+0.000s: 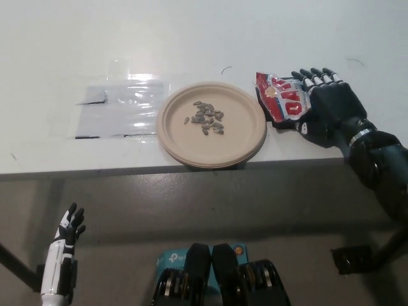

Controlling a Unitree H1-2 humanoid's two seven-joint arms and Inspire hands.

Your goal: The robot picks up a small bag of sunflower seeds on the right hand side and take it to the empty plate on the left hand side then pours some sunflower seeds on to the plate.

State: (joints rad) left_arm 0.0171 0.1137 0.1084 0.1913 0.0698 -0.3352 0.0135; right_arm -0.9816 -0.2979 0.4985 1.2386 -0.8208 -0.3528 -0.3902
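The seed bag (282, 102) is lying flat on the bench (191, 44) just right of the plate (211, 124) holding seeds (205, 118). The right hand (325, 105) is hovering released beside it; the left hand (69, 226) is hanging open below.

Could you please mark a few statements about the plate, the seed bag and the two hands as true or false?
1. The plate holds a small heap of sunflower seeds. True.
2. The red bag lies on the plate. False: it lies on the table, beside the plate's right edge.
3. The black right hand is shut on the bag and lifting it. False: the hand is open, fingers spread, next to the bag on the table.
4. The white left hand hangs below the table edge at the lower left, holding nothing. True.
5. The plate sits in the middle of the table, far from its edge. False: it sits at the near edge.
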